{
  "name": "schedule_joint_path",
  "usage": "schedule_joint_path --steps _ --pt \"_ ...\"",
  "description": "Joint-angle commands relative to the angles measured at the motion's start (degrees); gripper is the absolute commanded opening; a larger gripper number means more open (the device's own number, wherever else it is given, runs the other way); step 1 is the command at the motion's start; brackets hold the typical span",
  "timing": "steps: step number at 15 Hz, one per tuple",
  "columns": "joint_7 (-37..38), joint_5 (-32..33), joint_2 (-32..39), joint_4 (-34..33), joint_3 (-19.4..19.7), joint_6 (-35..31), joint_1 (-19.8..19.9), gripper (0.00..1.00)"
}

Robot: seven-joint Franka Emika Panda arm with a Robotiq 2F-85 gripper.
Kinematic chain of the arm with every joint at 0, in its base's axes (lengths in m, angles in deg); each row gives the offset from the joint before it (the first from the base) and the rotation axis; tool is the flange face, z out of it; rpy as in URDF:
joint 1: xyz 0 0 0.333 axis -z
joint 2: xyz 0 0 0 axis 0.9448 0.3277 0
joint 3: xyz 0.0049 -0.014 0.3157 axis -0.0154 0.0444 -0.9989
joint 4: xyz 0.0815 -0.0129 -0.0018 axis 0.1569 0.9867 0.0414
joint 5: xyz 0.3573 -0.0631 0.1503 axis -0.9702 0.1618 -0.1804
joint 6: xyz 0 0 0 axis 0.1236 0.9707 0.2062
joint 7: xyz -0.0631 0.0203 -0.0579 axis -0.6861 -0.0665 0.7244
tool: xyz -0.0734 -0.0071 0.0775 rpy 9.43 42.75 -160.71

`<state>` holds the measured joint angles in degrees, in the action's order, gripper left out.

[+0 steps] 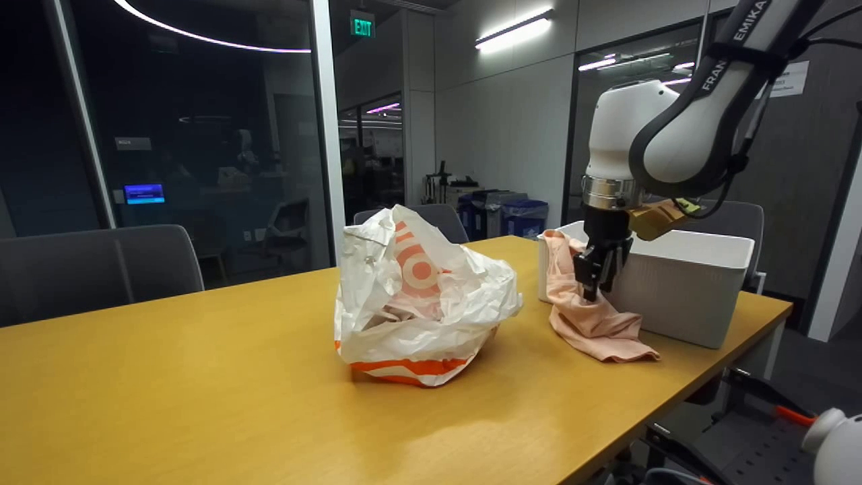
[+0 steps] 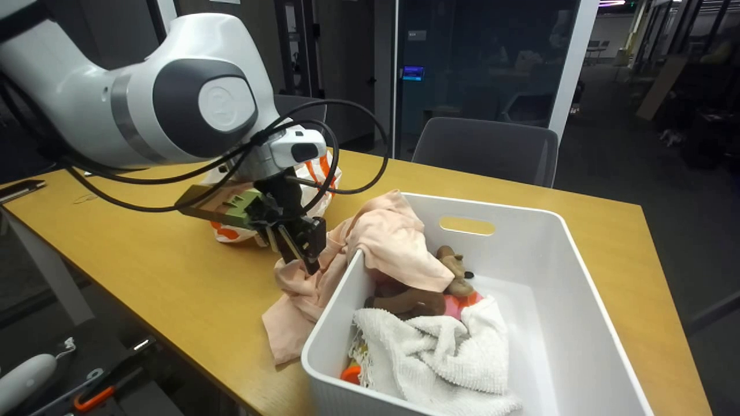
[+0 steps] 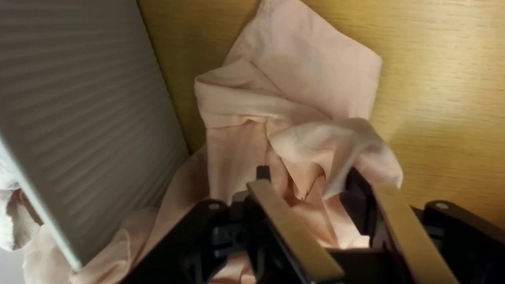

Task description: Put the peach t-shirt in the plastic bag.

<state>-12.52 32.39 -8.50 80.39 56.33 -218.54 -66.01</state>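
The gripper [image 3: 309, 179] pointed down over the heap with its fingers parted and nothing clasped; peach folds showed in the gap, and one raised fold lay at a fingertip, touching or merely close I could not tell. It looked like the moment before a grasp, and the first trouble could come right there: jaws meeting on that top fold alone might take too little cloth, and the weight of the rest would peel it loose.

The peach t-shirt [image 2: 390, 234] lay bunched on the table [image 1: 202, 391] beside the white bin [image 1: 680, 296], with its other part running up over the rim and hanging inside. That drape seemed the likelier snag. Cloth pulled across the rim could drag and slip from the pinch, or tug the bin along; a brown toy [image 2: 458, 271], touching or just beside the hanging end, might be nudged too.

Apart from all this, the plastic bag [image 1: 424, 296] sat crumpled, the shirt outside it. Thin and light by its look, it could slide or cave in when pushed, and a sagging edge might catch the trailing cloth and leave part of it hanging out
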Motion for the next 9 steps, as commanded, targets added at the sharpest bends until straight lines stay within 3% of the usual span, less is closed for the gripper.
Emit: schedule_joint_path --steps 1,4,9 --pt "0.7 -4.3 -1.2 -0.2 0.6 1.2 -1.7 0.83" --pt "3.6 -3.0 -1.9 -0.4 0.2 -0.3 -1.1 1.0" --pt "9.2 -1.0 2.1 -0.7 -1.2 -1.5 -0.8 1.0"
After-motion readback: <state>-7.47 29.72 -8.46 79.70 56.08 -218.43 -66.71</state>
